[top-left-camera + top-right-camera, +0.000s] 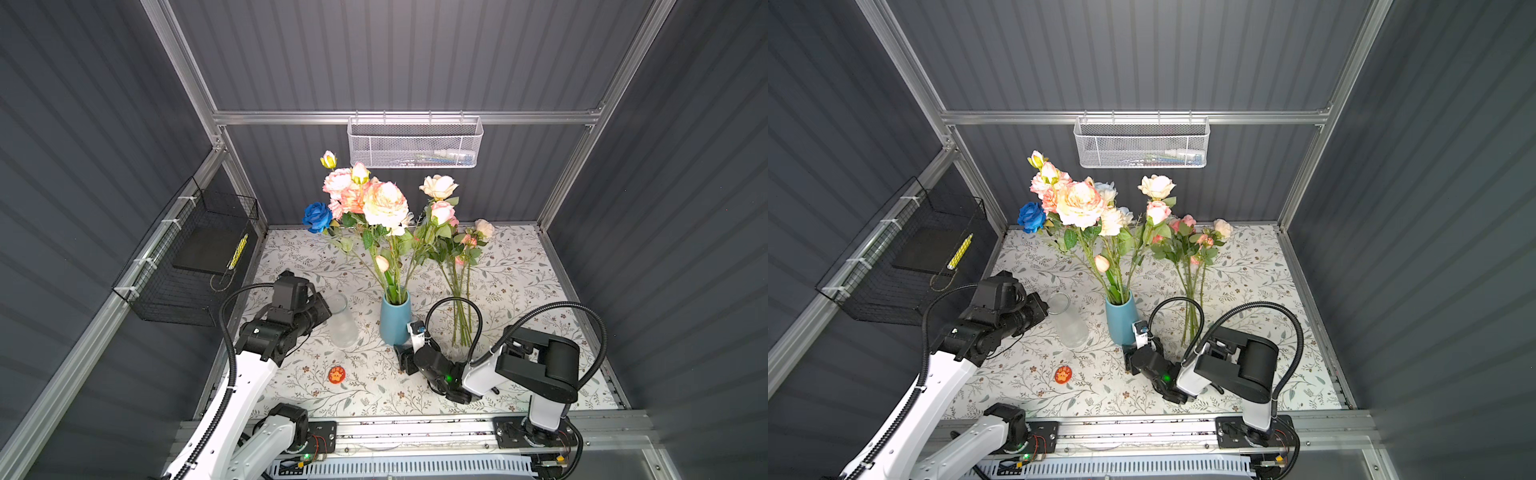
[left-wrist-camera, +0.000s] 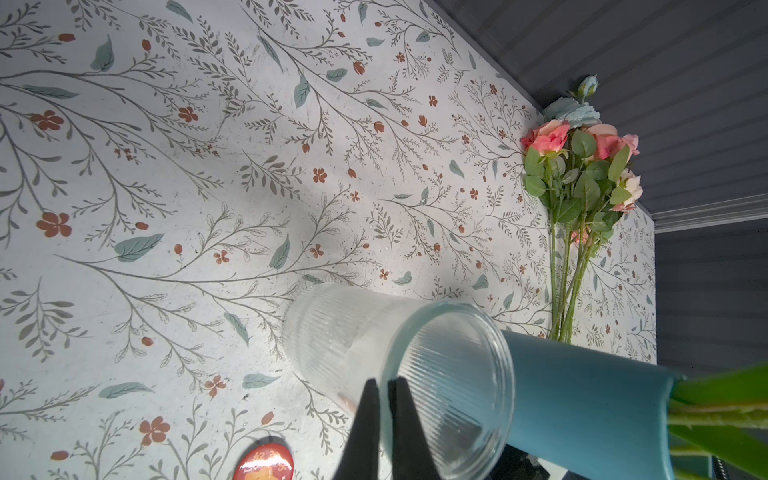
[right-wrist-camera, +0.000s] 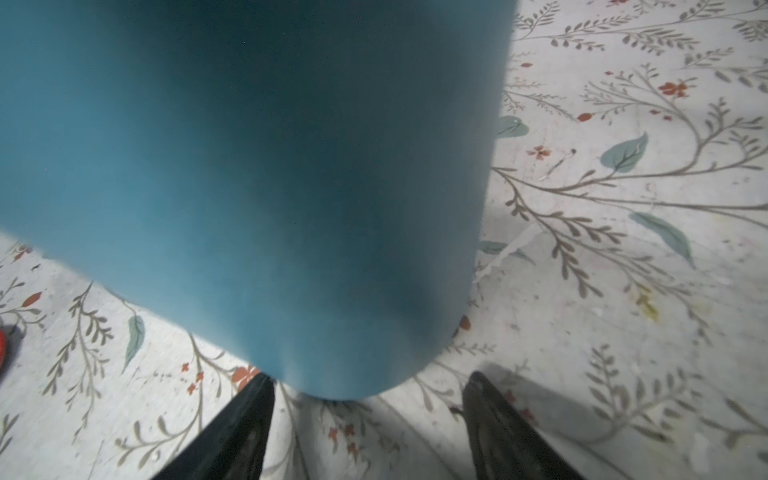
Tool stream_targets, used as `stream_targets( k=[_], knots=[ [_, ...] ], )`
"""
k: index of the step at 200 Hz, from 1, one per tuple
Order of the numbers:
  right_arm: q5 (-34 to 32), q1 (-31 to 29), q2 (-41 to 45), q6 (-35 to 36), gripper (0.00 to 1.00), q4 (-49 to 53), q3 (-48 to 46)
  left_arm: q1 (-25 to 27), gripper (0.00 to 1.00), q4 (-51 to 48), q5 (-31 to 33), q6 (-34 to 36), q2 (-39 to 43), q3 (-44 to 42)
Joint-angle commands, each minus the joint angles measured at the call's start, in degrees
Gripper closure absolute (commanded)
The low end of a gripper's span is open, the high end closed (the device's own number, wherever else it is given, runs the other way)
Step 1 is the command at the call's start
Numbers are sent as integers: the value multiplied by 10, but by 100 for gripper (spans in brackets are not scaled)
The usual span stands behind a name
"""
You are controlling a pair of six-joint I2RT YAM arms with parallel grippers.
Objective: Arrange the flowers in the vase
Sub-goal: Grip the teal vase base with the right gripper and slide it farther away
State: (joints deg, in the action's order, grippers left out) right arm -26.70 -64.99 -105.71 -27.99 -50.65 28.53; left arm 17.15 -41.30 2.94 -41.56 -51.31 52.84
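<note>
Blue vase (image 1: pixel 395 318) stands upright at mid-table and holds most of the flowers (image 1: pixel 374 203): pink, peach and cream blooms plus one deep blue rose (image 1: pixel 317 217). Clear ribbed glass vase (image 1: pixel 343 322) stands just left of it, empty. A smaller bunch (image 1: pixel 459 257) of pink and cream roses lies on the floral tablecloth (image 1: pixel 540 291) to the right of the blue vase, in neither vessel. White mesh basket (image 1: pixel 415 143) on the rear rail holds small items that cannot be identified. Black wire basket (image 1: pixel 195 257) on the left wall holds a dark flat slab and a yellow object. Red round badge (image 1: pixel 336 374) lies near the front; its print is unreadable. Left gripper (image 2: pixel 384 399) reaches to the glass vase's rim, jaws closed, pinching its wall. Right gripper (image 3: pixel 370 378) sits low at the blue vase's base, jaws spread wide, holding nothing.
</note>
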Motion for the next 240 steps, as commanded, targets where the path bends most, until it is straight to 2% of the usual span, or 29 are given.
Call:
stream_targets(
  k=[1,240],
  knots=[
    [42,16,-34,3,26,90,6,-1,100,-15,-10,6,12,-1],
    [137,108,-159,64,27,205,256,-1,100,-38,-10,14,30,-3]
  ],
)
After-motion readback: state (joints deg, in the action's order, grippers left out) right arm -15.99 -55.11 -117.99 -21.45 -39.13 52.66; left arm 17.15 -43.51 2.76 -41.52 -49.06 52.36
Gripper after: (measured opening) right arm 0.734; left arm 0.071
